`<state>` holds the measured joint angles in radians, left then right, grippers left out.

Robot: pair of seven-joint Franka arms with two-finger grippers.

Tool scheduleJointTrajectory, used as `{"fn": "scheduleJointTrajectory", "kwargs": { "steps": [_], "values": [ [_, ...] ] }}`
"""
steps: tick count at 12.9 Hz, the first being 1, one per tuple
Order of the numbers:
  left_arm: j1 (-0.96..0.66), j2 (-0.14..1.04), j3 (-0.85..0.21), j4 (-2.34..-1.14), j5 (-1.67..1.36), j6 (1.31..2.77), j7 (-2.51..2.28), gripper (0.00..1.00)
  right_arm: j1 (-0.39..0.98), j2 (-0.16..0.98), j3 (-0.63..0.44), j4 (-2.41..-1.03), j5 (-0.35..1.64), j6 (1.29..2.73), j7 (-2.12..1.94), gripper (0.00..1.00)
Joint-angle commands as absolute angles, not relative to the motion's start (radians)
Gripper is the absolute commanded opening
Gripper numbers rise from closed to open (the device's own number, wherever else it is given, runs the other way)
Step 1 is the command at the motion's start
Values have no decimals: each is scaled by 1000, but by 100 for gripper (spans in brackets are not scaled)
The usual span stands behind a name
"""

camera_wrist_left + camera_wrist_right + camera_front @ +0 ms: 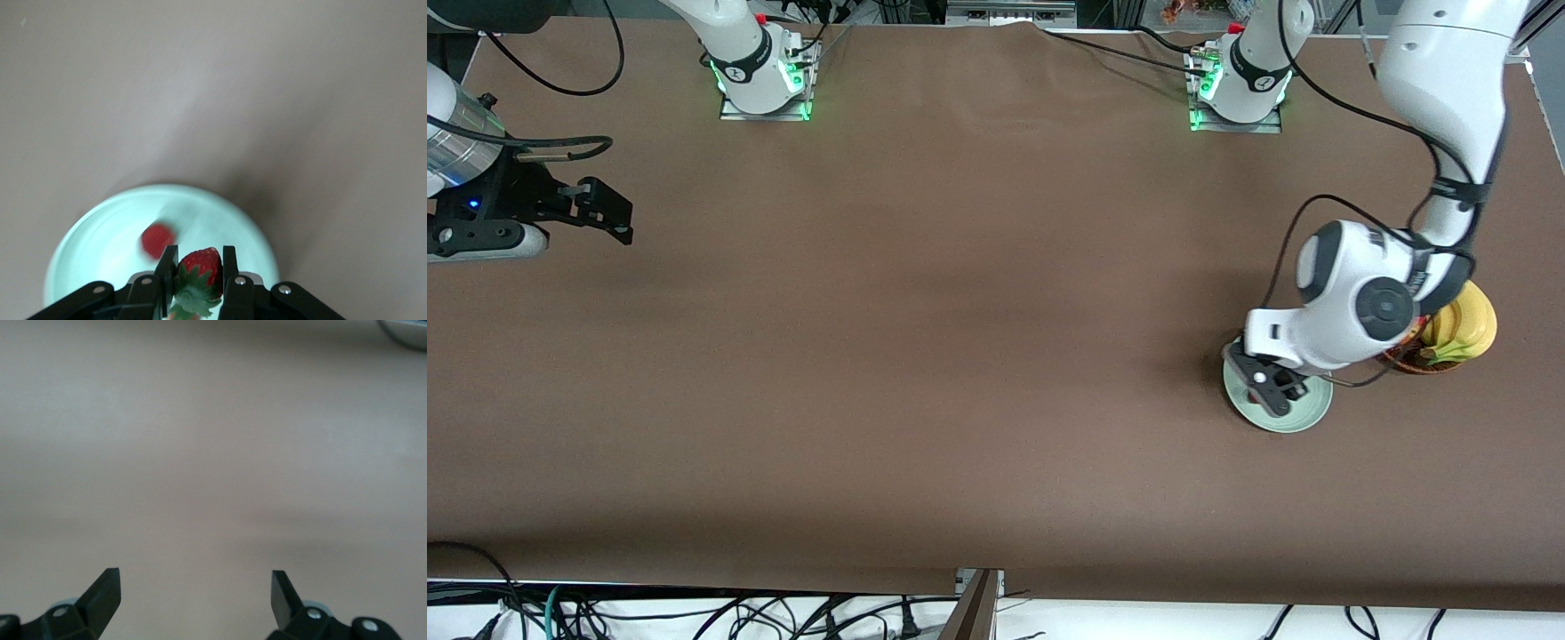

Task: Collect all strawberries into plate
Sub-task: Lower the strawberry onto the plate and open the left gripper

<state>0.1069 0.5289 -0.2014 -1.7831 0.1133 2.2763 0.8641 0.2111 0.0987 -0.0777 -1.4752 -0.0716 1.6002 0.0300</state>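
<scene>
The pale mint-green plate (1309, 416) lies near the left arm's end of the table, beside a basket. My left gripper (1270, 389) hangs just over it, shut on a red strawberry (202, 265) with a green leafy top, gripped between the two black fingers (167, 263). In the left wrist view a second strawberry (157, 239) lies on the plate (100, 233), blurred, just past the held one. My right gripper (609, 213) waits over the right arm's end of the table, open, with nothing between its fingertips (110, 583).
A brown basket with yellow bananas (1458, 333) stands a little way off from the plate, toward the left arm's end and partly hidden by the left arm. The brown tablecloth (960, 311) covers the table. Cables hang along the edge nearest the front camera.
</scene>
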Motion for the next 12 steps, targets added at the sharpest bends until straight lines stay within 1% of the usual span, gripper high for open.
{"fn": "scheduleJointTrajectory", "kwargs": {
  "steps": [1, 2, 3, 4, 5, 9, 10, 12],
  "values": [
    [156, 543, -216, -1786, 170, 2321, 974, 7, 236, 92, -75, -1468, -115, 1595, 34, 99],
    [173, 555, -218, -1783, 172, 2330, 1004, 10, 235, 91, -80, -1468, -106, 1592, 40, 99],
    [173, 561, -218, -1784, 172, 2342, 1009, 21, 232, 89, -84, -1468, -100, 1600, 49, 99],
    [176, 569, -218, -1783, 169, 2342, 1009, 91, 232, 90, -86, -1468, -71, 1603, 73, 99],
    [179, 572, -218, -1782, 161, 2342, 1009, 100, 230, 91, -86, -1468, -46, 1603, 113, 99],
    [183, 551, -227, -1781, 160, 2327, 1000, 100, 236, 87, -75, -1468, -11, 1591, 233, 99],
    [180, 525, -230, -1781, 158, 2300, 990, 100, 235, 89, -78, -1470, -2, 1592, 226, 99],
    [172, 485, -235, -1747, 155, 2190, 930, 100, 235, 92, -80, -1474, 44, 1589, 227, 99]
  ]
}}
